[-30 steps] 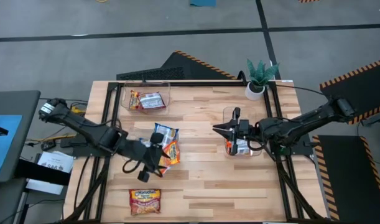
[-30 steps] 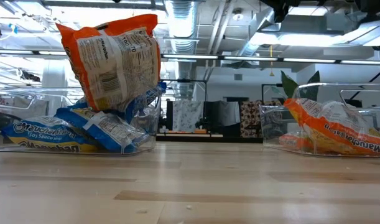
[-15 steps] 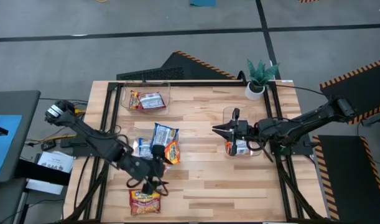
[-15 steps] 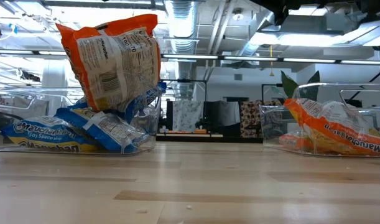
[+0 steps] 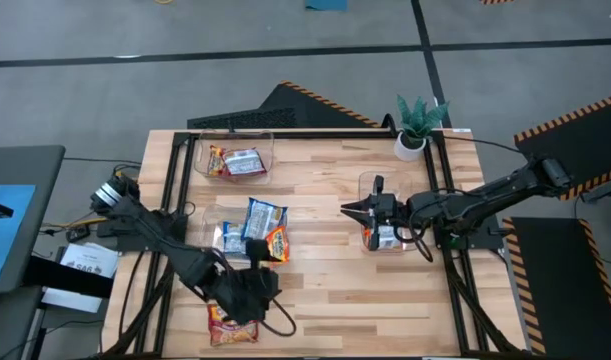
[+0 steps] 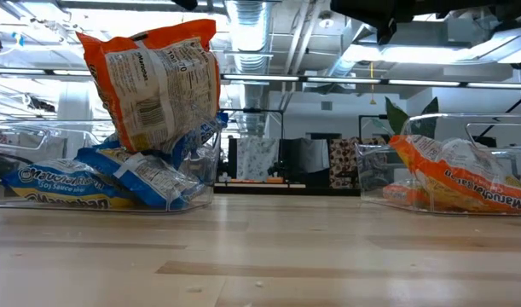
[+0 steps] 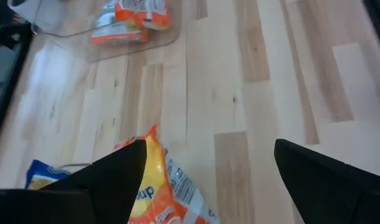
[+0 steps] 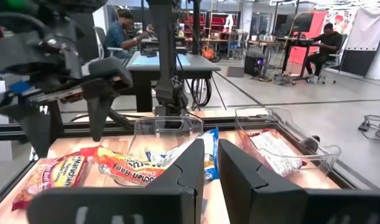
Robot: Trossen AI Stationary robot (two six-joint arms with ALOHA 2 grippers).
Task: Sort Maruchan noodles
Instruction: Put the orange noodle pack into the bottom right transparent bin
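Three clear bins hold Maruchan noodles. The middle bin [image 5: 247,240] has blue packets and an orange packet [image 5: 276,243] leaning upright on them. The right bin [image 5: 385,236] has orange packets, the far left bin [image 5: 235,160] red ones. A loose red packet [image 5: 228,327] lies flat by the near edge. My left gripper [image 5: 251,298] hangs open above the table between that packet and the middle bin. Its wrist view shows an orange-yellow packet [image 7: 155,186] low between the fingers [image 7: 209,144]. My right gripper [image 5: 347,208] hovers level beside the right bin, its fingers [image 8: 211,148] shut to a slit, holding nothing.
A potted plant [image 5: 417,125] stands at the far right corner, and a dark keyboard [image 5: 230,120] lies past the far edge. Bare wood [image 5: 335,300] spreads across the near right. People sit at desks [image 8: 329,37] in the room beyond.
My left gripper has swung from beside the middle bin toward the table's near edge, sinking a little and tipping downward, and now hangs by the loose red packet. The packets in the bins have kept their places.
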